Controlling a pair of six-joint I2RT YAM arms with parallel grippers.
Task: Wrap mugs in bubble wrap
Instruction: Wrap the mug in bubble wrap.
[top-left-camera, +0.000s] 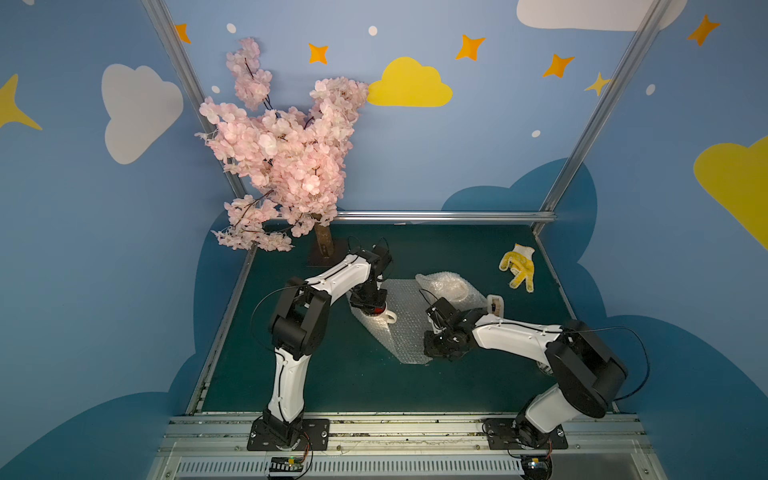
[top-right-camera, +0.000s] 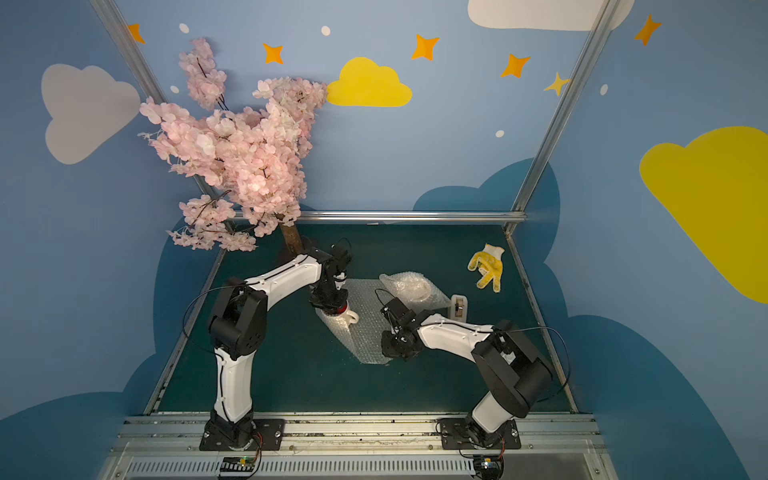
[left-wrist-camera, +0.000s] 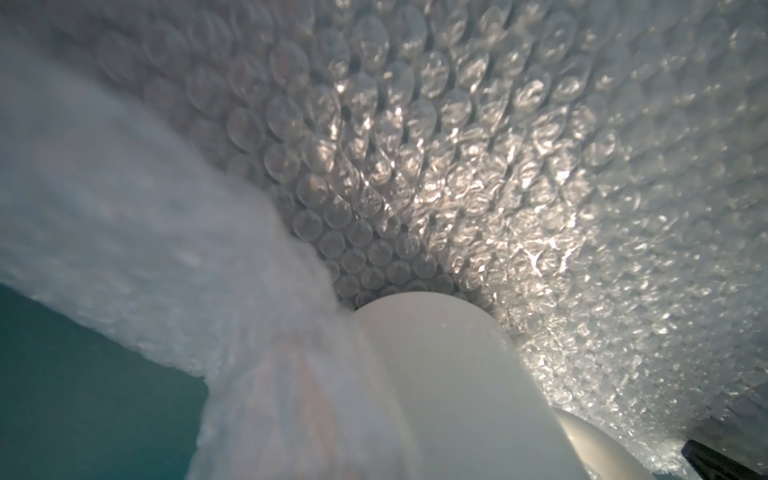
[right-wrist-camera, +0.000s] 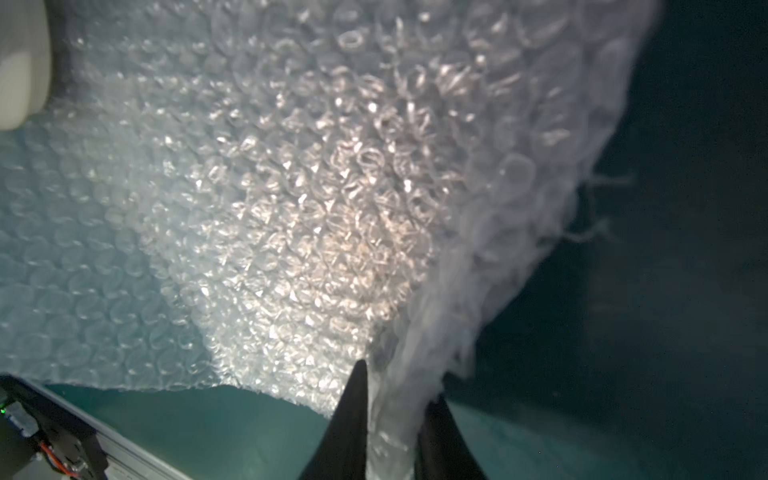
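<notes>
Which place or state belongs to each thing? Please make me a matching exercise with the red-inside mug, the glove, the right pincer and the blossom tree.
Things:
1. red-inside mug
2. glove
3. right pincer
4. blossom tree

Places or states:
A. closed on the edge of the flat bubble wrap sheet
B. far corner of the table
C. upright on the flat bubble wrap sheet
D. lying alone, yellow and white

Pairs: 1-C, 2-D, 3-A, 4-B

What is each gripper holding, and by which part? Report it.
Right gripper: pinching the flat bubble wrap sheet at its near edge. Left gripper: shut on the bubble wrap folded over the red-lined mug at its rim.
</notes>
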